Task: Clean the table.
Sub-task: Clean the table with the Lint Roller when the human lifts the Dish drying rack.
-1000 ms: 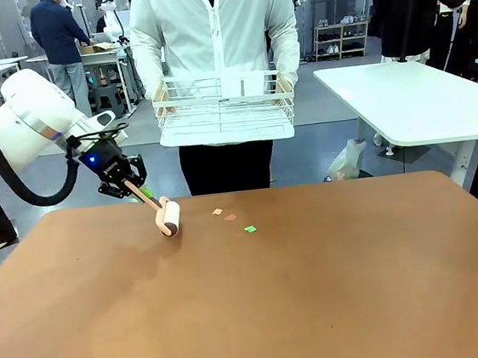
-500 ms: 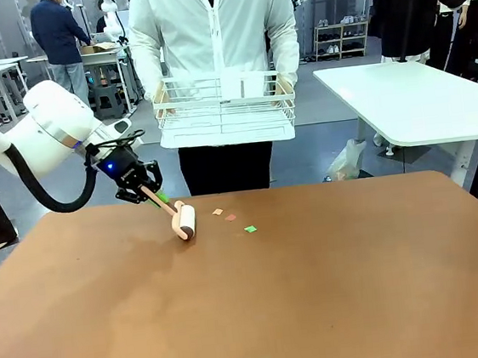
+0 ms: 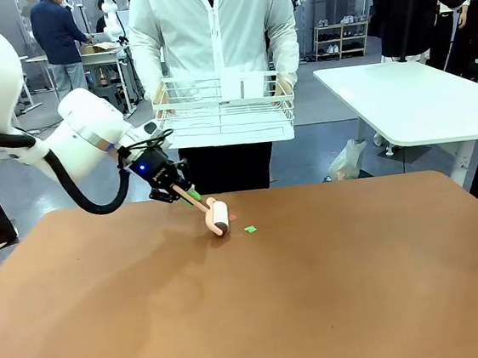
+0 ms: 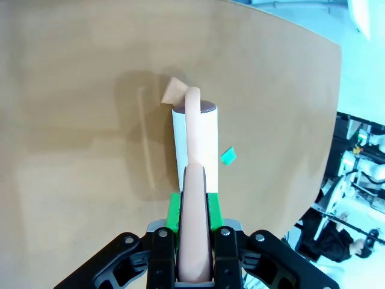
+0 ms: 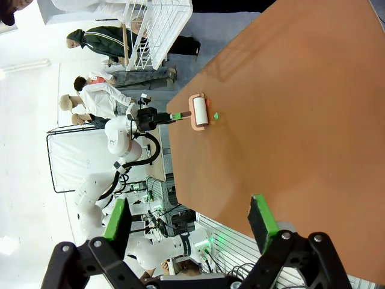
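The left gripper (image 3: 174,192) is seen clenched on the pink handle of a roller (image 3: 216,216), which is pinched between its green pads (image 4: 173,211). The handle's near end is hidden inside the jaws. The roller's white drum is laid on the table (image 3: 336,288), near the far edge and left of the middle. The reddish-brown table top is spread across the lower half of the front view, and its near edge is cut off at the bottom.

In the left wrist view, 1 orange scrap (image 4: 174,91) is seen at the drum's far end, partly covered by the pink frame, so whether it is touched by the drum cannot be told. 1 green scrap (image 3: 250,228) is found just beside the drum, apart from it. Both scraps are too small for any print to be made out.

The right gripper (image 5: 189,218) is held released above the table's near side, with nothing between its fingers.

A white wire rack (image 3: 225,110) is held at waist height by a person (image 3: 215,28) at the far side. The fingers are partly hidden behind its wires. A white table (image 3: 410,101) is cut off at the right edge
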`<state>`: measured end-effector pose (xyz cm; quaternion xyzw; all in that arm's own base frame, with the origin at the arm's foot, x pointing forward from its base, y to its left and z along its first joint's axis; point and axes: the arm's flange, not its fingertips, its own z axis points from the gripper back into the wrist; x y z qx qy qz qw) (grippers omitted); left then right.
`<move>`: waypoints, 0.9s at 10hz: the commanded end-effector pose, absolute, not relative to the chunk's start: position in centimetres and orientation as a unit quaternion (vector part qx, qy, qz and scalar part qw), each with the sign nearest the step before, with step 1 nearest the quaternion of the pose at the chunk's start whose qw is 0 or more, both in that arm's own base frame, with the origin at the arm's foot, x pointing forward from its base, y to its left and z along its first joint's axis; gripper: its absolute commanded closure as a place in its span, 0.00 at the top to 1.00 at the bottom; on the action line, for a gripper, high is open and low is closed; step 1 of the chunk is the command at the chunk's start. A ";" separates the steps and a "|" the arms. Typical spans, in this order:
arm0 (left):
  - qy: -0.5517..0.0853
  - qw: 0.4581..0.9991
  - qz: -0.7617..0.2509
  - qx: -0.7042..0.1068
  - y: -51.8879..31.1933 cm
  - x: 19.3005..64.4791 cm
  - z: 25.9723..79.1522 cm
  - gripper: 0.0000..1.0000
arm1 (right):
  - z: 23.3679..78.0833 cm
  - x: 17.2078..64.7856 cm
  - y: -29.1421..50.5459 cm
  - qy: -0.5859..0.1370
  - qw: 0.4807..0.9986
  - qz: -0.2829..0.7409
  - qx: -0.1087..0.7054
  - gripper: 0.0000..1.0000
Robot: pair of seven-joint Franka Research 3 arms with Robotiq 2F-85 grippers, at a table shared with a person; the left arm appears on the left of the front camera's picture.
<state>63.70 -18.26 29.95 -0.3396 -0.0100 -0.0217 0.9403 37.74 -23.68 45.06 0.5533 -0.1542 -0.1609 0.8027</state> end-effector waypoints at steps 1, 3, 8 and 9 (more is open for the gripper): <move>0.032 0.943 -0.045 -0.329 -21.1 63.3 25.6 0.21 | 45.3 37.7 -23.6 -0.155 0.799 -0.160 0.558 1.00; 0.064 0.942 -0.055 -0.324 -23.8 63.4 24.1 0.21 | 45.3 37.7 -23.6 -0.155 0.799 -0.160 0.558 1.00; 0.071 0.939 -0.029 -0.336 -28.2 63.6 22.6 0.21 | 45.3 37.7 -23.6 -0.155 0.799 -0.160 0.558 1.00; 0.068 0.936 -0.025 -0.344 -28.6 63.7 23.4 0.21 | 45.3 37.7 -23.6 -0.155 0.799 -0.160 0.558 1.00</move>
